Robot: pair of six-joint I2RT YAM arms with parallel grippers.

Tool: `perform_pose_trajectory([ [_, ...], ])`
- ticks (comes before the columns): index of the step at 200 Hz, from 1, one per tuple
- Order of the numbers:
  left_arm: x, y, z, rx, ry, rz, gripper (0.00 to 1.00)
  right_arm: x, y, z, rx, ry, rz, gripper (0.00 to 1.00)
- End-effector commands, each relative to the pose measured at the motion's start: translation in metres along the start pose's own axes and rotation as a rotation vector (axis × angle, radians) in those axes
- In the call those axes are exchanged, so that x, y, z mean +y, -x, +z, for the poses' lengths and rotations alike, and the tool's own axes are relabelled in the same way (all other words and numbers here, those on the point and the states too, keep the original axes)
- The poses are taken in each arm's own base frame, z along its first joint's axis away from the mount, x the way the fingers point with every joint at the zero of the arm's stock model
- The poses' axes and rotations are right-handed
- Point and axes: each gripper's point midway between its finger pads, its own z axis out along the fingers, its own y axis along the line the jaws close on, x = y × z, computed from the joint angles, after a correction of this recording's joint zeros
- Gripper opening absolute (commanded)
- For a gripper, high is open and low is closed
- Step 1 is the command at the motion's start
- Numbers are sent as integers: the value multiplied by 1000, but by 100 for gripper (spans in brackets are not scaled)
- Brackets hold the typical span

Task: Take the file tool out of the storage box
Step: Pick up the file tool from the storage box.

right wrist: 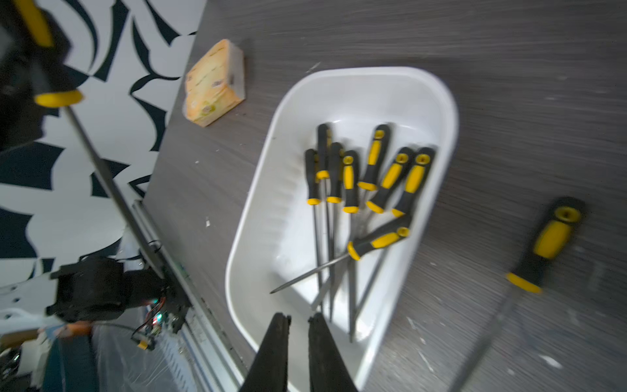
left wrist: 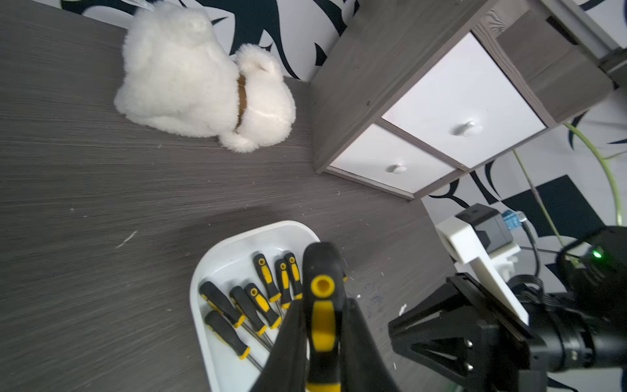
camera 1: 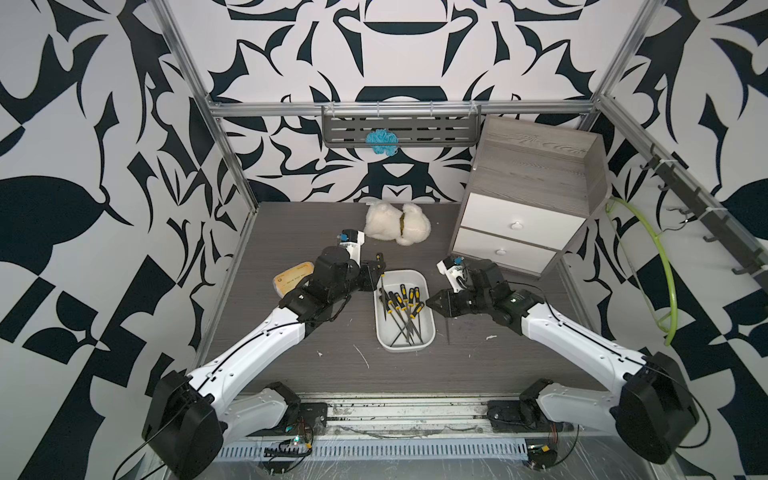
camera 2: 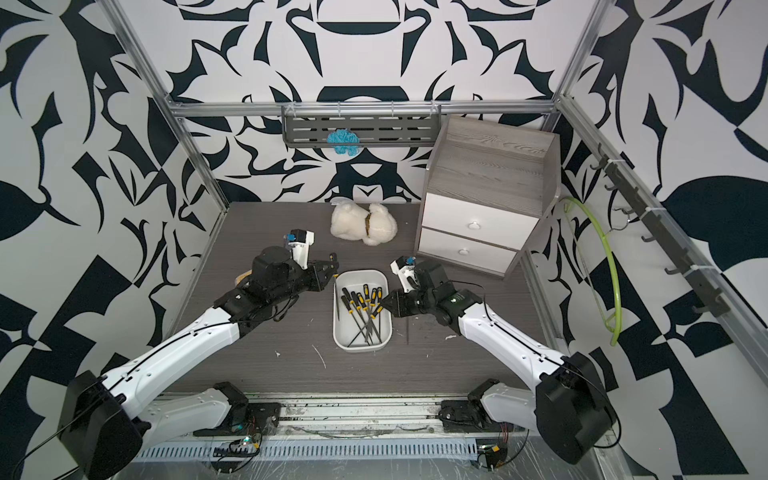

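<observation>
File point(left wrist: 319, 268) is clamped by its handle in the left tool point(left wrist: 324, 322) above the 11 o'clock corner of the box point(right wrist: 264, 210). The right tool point(right wrist: 298, 317), at its 3 o'clock rim, is slightly parted and empty.

The storage box point(camera 1: 400, 277) is set at the table point(camera 1: 291, 353) centre, files point(camera 1: 401, 301) in it, one file point(right wrist: 551, 239) laid right of it. The cabinet point(camera 1: 528, 195) is placed at the back right corner.

Left fingers point(left wrist: 288, 349) grip tight (right fingers point(right wrist: 274, 353) stand slightly parted).
</observation>
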Motion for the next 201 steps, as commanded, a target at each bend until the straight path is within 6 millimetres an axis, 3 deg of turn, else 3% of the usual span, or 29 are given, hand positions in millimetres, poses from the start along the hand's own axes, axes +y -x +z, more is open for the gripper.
perform_pose_trajectory([
  [1,-11,-4,-2,-12,-85,-23,0,50,5,11,-7,190,-93,26],
  [30,-11,-9,-1,9,-94,-34,0,76,-6,31,27,222,-166,35],
  [98,-2,-21,10,44,-73,-56,0,90,-9,50,49,274,-163,38],
  [158,0,-25,15,65,-71,-63,0,84,-9,45,43,221,-166,31],
  [181,1,-24,12,61,-61,-55,0,66,-5,37,4,101,-172,31],
  [201,3,-25,13,64,-48,-46,0,69,-2,33,-23,114,-172,34],
])
